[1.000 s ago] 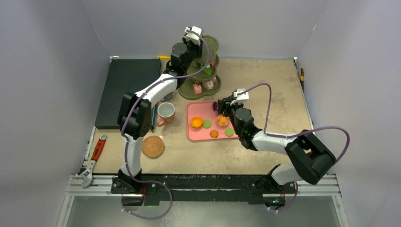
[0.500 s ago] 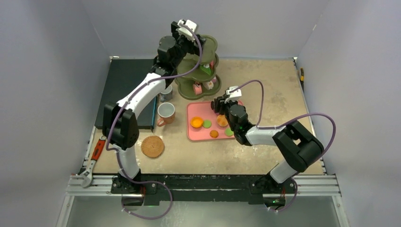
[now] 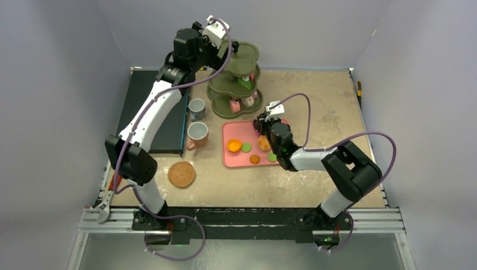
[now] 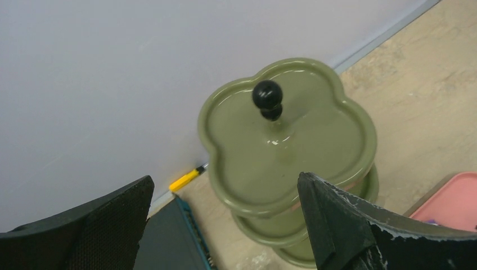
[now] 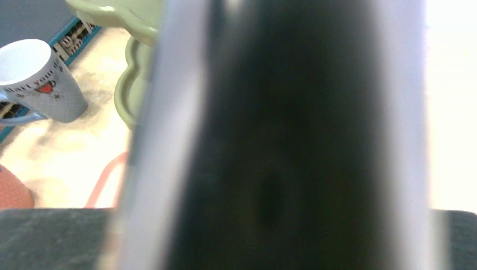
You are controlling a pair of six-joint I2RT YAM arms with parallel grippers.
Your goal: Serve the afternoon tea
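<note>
My left gripper [image 3: 220, 48] hangs open and empty, high up beside the top tier of the green tiered stand [image 3: 233, 73]. In the left wrist view the top tier [image 4: 315, 140] lies bare between the fingers. Lower tiers carry cake slices [image 3: 234, 104]. Orange [image 3: 234, 145] and green rounds [image 3: 246, 147] lie on the pink tray [image 3: 228, 160]. My right gripper [image 3: 260, 125] is low over the middle of the tray's far edge. A blurred dark thing with pale edges [image 5: 281, 140] fills the right wrist view and hides the jaws. The grey mug [image 3: 196, 108] and orange mug [image 3: 198, 135] stand left of the tray.
A black mat [image 3: 149, 107] covers the far left of the table. A brown round coaster [image 3: 181, 174] lies in front of the orange mug. A red-handled wrench [image 3: 107, 202] sits at the near left edge. A yellow tool [image 4: 187, 178] lies by the back wall.
My left gripper has opened wide and drawn up and to the left, away from the stand's top tier. My right gripper has shifted slightly left at the tray's far edge.
</note>
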